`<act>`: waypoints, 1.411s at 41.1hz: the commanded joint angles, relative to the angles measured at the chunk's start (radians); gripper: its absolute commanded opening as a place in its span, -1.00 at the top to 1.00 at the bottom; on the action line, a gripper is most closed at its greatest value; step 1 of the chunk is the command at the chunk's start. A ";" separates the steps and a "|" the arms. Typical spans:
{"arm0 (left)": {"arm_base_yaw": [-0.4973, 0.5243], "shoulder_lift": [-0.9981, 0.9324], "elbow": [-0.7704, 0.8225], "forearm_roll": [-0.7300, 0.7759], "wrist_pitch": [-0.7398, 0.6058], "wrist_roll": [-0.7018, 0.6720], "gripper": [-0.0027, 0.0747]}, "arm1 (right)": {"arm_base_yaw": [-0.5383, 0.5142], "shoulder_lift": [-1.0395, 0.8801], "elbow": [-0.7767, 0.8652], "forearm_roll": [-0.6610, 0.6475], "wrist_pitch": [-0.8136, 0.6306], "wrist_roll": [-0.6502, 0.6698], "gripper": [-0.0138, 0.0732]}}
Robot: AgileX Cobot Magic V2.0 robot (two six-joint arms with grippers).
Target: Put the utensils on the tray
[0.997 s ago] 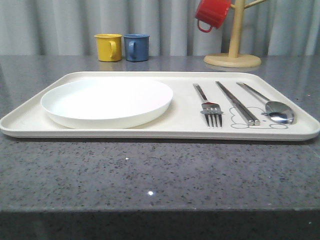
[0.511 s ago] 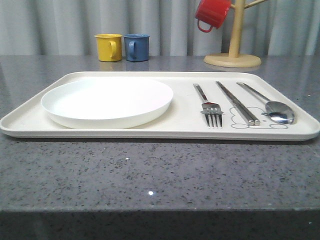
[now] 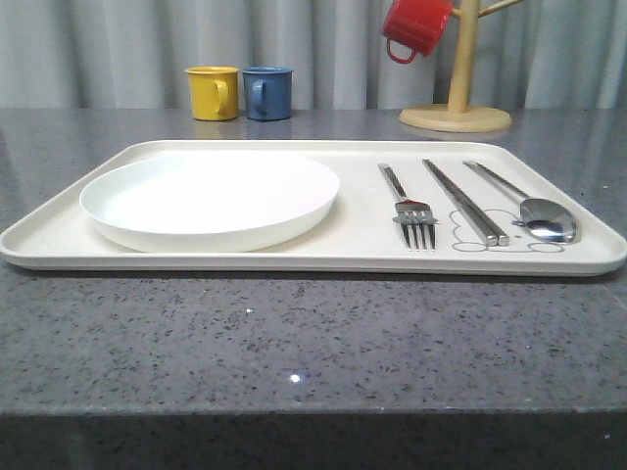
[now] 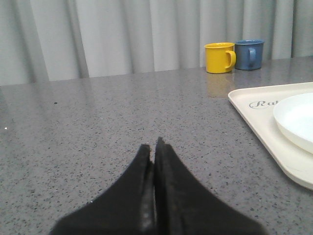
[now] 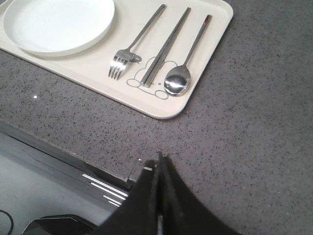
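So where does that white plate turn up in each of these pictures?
Front view: the white plate lies on the tray's left half.
Left wrist view: part of it shows at the right edge.
Right wrist view: top left corner.
Shared landmark: the cream tray under it.

Fork, chopsticks & spoon: shiny silver metal. Tray: smooth cream, looks plastic, soft shine. Plate: glossy white. Table: speckled grey stone, polished. Mug stand at 1 o'clock: pale matt wood.
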 commanded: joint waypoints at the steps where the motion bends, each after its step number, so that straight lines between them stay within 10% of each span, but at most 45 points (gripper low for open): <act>1: 0.004 -0.024 -0.003 -0.010 -0.089 0.002 0.98 | -0.001 0.010 -0.022 0.002 -0.060 -0.010 0.84; 47: 0.004 -0.024 -0.003 -0.010 -0.089 0.002 0.98 | -0.001 0.010 -0.022 0.002 -0.060 -0.010 0.84; 58: 0.004 -0.024 -0.003 -0.010 -0.089 0.002 0.98 | -0.142 -0.146 0.190 -0.016 -0.361 -0.010 0.84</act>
